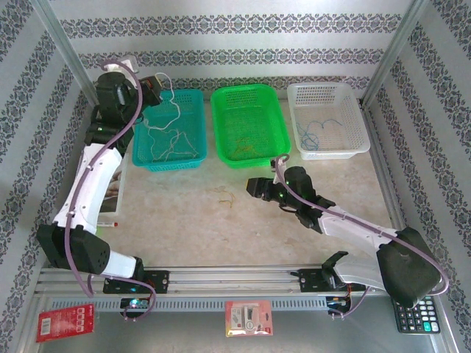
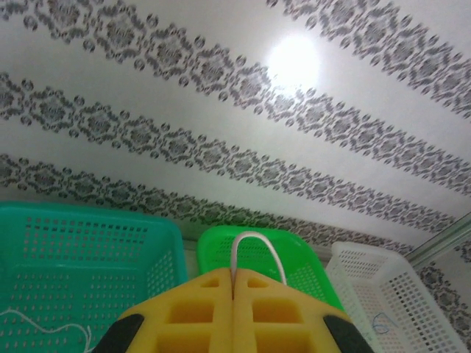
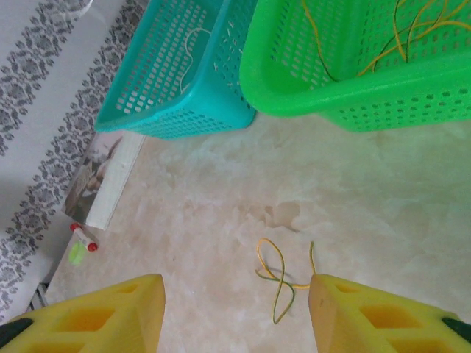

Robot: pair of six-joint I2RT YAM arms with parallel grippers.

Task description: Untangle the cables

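Overhead, left gripper [image 1: 154, 87] hangs above the teal basket [image 1: 169, 163], fingers pinched together on a white cable [image 1: 171, 110]. The cord trails down into that basket. Right gripper [image 1: 254, 190] sits low over the table [image 1: 184, 213], fingers spread wide, holding nothing. A loose yellow cable [image 3: 276, 276] lies on the table ahead of its fingertips. Yellow cords [image 1: 243, 151] lie in the green basket [image 1: 246, 163], a blue cord [image 1: 318, 132] in the white basket [image 1: 331, 153].
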